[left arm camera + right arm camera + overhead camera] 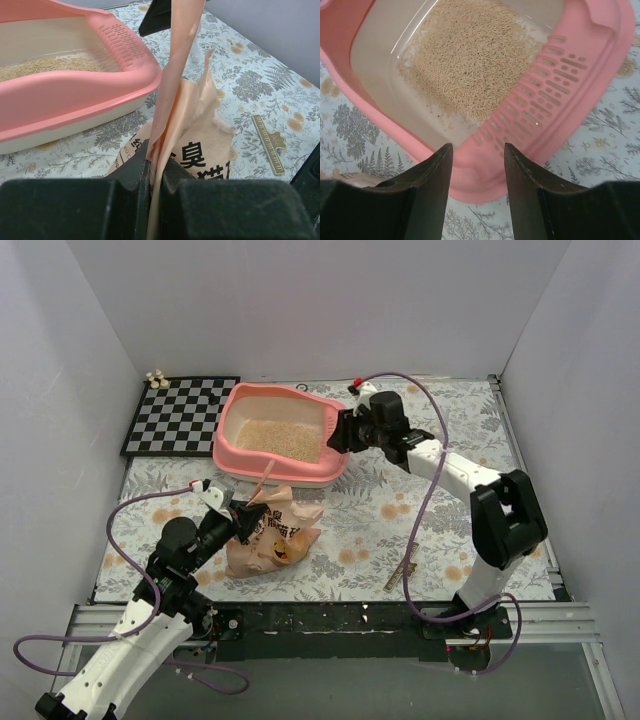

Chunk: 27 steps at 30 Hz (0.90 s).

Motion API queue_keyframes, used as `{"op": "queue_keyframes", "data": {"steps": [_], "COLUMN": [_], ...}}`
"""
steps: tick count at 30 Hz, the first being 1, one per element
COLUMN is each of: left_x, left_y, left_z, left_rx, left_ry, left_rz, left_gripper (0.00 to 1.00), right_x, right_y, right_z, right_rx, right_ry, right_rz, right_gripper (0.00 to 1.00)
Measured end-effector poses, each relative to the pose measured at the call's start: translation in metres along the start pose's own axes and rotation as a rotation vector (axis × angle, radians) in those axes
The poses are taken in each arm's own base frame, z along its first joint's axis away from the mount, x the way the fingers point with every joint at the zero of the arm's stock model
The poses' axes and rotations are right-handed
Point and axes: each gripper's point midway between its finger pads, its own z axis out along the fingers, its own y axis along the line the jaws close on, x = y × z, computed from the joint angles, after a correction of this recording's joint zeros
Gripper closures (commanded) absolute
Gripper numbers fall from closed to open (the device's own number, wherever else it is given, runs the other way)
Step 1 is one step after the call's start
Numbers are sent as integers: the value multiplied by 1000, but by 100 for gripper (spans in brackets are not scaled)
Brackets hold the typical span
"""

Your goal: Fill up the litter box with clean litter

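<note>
1. The left tool [152,167], toward the near-left corner of the desk [450,530], is pressed together on a tan flap of the bag [272,543]. The sheet stands upright out of its grip.
2. The bag is crinkled and printed with black Chinese characters. It lies slumped on the desk just in front of the litter box [280,471].
3. A ruler-like strip [402,575] lies flat nearer the near edge, right of the bag and apart from it.
4. The litter box sits left of centre toward the far edge, with its slotted grille at the right end.
5. The clean litter [465,60] forms a shallow beige patch on the whitish floor, and bare floor shows around it.
6. The right tool [476,162] is spread, and the pink rim at the grille end shows between its fingers [432,185]. It seems clear of the rim, though the view is too close to be sure.
7. A checkerboard [180,416] lies in the far-left corner, just beside the box.
</note>
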Motion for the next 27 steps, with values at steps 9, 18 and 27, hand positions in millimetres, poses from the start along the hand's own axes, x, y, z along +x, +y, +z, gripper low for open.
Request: {"op": "queue_keyframes", "data": {"steps": [9,18,27], "left_x": [0,1,3], "left_y": [0,1,2], "left_z": [0,2,4], "left_rx": [0,-2,-6], "left_ry": [1,6,12], "left_rz": [0,-1,-2], "left_gripper": [100,100,100], "right_x": [31,24,-3], "right_y": [21,6,-29], "right_z": [74,142,190], "right_rx": [-25,105,284], "right_ry": [98,48,-81], "right_rz": [6,67,156], "right_gripper": [58,63,66]}}
